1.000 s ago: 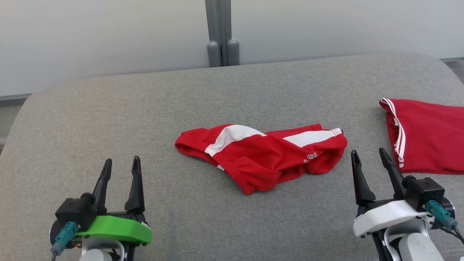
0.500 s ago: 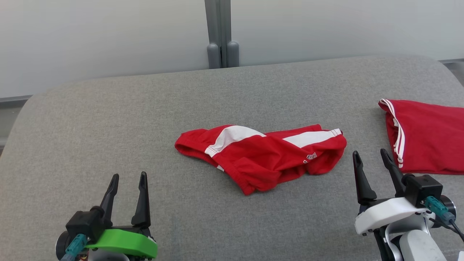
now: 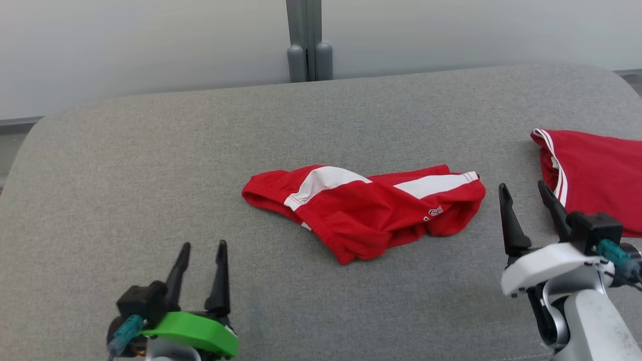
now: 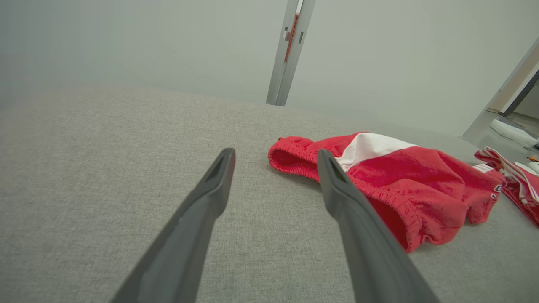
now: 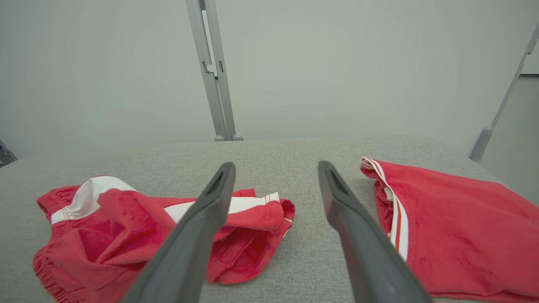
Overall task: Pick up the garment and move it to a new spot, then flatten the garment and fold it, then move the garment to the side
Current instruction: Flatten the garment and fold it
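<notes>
A crumpled red garment point(image 3: 366, 210) with white panels lies in a heap at the middle of the grey padded surface point(image 3: 150, 165). It also appears in the left wrist view as the garment point(image 4: 404, 181) and in the right wrist view as the garment point(image 5: 126, 227). My left gripper point(image 3: 203, 250) stands open at the lower left, well short of the garment's left end, nothing between its fingers. At the lower right my right gripper point(image 3: 524, 193) is open and empty, just right of the garment's right end.
A second red garment point(image 3: 597, 175) with white stripes lies flat at the right edge, close behind my right gripper; it shows as the second garment point(image 5: 454, 227) in the right wrist view. A grey post point(image 3: 308, 40) stands behind the surface against a pale wall.
The left gripper has drawn back and shifted right. The right gripper has moved slightly forward and right. The camera has shifted a little. Both garments lie as before.
</notes>
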{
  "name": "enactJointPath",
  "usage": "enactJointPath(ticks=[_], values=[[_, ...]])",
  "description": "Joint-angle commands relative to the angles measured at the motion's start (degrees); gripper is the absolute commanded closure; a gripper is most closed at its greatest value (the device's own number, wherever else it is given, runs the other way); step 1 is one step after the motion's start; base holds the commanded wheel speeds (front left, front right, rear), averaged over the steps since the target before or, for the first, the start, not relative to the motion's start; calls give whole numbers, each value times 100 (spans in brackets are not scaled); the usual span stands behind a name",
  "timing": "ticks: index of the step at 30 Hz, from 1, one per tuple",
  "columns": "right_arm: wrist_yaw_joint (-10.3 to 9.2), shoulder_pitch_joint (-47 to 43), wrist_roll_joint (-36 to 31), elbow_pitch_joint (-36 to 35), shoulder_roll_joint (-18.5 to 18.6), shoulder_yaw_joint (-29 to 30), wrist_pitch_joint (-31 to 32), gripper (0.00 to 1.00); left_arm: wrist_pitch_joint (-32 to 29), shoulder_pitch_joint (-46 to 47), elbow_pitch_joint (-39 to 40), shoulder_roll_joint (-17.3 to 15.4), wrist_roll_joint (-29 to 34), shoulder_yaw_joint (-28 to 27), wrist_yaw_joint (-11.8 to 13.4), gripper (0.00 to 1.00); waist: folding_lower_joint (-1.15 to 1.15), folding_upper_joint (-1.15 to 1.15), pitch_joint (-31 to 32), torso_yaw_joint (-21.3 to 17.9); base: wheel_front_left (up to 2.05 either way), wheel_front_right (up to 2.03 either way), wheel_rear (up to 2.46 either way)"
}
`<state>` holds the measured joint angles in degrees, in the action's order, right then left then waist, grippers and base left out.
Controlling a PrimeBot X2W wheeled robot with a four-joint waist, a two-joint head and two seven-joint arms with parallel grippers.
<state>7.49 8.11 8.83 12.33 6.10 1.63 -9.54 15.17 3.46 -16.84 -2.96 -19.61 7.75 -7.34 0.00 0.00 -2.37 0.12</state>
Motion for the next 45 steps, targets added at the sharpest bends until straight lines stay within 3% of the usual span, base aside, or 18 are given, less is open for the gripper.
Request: enactJointPath(ticks=[1,7,9,14,22,32,33,35,36,45], values=[[1,177,-40,48,23,55,255,0,-64,213,-221,3,-215,197,-19,0,0,0,-79,26,0,0,0],[1,1068,421,518,174,169,2329,0,-1253,1181,-908,-6,-1477,995,-1,0,0,0,-376,130,0,0,0],[1,1429,571,638,222,184,2969,0,-1599,1523,-1029,-5,-1960,1236,119,0,0,0,-508,155,0,0,0],[1,2175,674,972,183,270,4161,0,-1992,2307,-1415,-7,-2376,1853,519,0,0,0,-842,160,0,0,0],[1,2885,514,1236,44,109,4596,0,-2103,3097,-2075,-7,-2992,2384,992,0,0,0,-1218,-32,0,0,0],[1,2841,681,1149,-26,3,4671,0,-1866,3391,-2327,-7,-3385,2798,959,0,0,0,-1227,-139,0,0,0],[1,2820,672,1122,-22,-1,4664,0,-1824,3406,-2339,-7,-3389,2805,972,10,0,0,-1221,-144,0,0,0],[2,2777,661,1065,-16,-13,4678,0,-1703,3437,-2368,-7,-3361,2818,1000,67,0,0,-1210,-151,0,0,0],[1,2751,665,1034,-13,-30,4704,0,-1673,3430,-2391,-6,-3364,2837,984,100,0,0,-1201,-153,0,0,0],[1,2653,823,911,-110,287,5332,0,-1745,3355,-2561,-7,-3467,2970,811,100,0,0,-1163,-142,0,0,0]])
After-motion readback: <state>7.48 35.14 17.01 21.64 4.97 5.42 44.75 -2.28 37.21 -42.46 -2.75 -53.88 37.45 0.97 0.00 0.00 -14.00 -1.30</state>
